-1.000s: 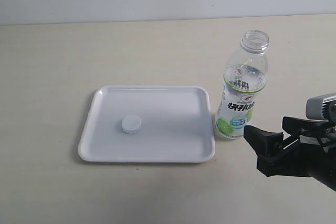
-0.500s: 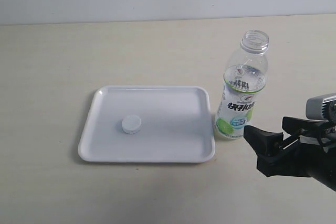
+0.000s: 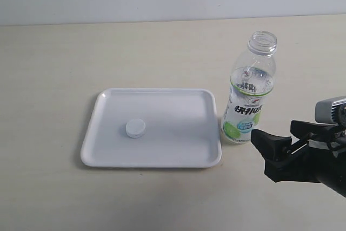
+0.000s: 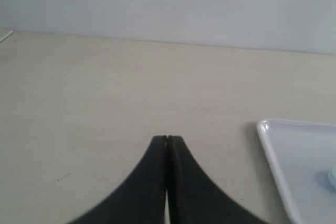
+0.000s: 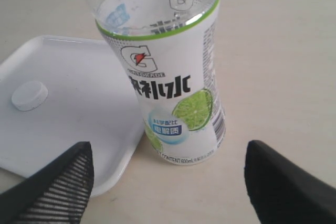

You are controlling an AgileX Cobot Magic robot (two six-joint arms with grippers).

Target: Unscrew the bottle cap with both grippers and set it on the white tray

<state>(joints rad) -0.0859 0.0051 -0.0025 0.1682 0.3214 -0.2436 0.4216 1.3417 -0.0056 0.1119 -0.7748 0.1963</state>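
The small white bottle cap (image 3: 135, 128) lies flat on the white tray (image 3: 102, 150), left of the tray's middle; it shows too in the right wrist view (image 5: 30, 95). The clear bottle (image 3: 248, 93) stands upright and uncapped just right of the tray (image 5: 63, 135), its threaded neck bare. My right gripper (image 3: 278, 140) is open, low over the table right of and nearer than the bottle (image 5: 165, 93), touching nothing. My left gripper (image 4: 167, 139) is shut and empty, over bare table beside the tray's edge (image 4: 273, 150); it is out of the exterior view.
The table (image 3: 54, 63) is a plain beige surface with a pale wall behind it. Bare tabletop lies left of and behind the tray, and in front of it.
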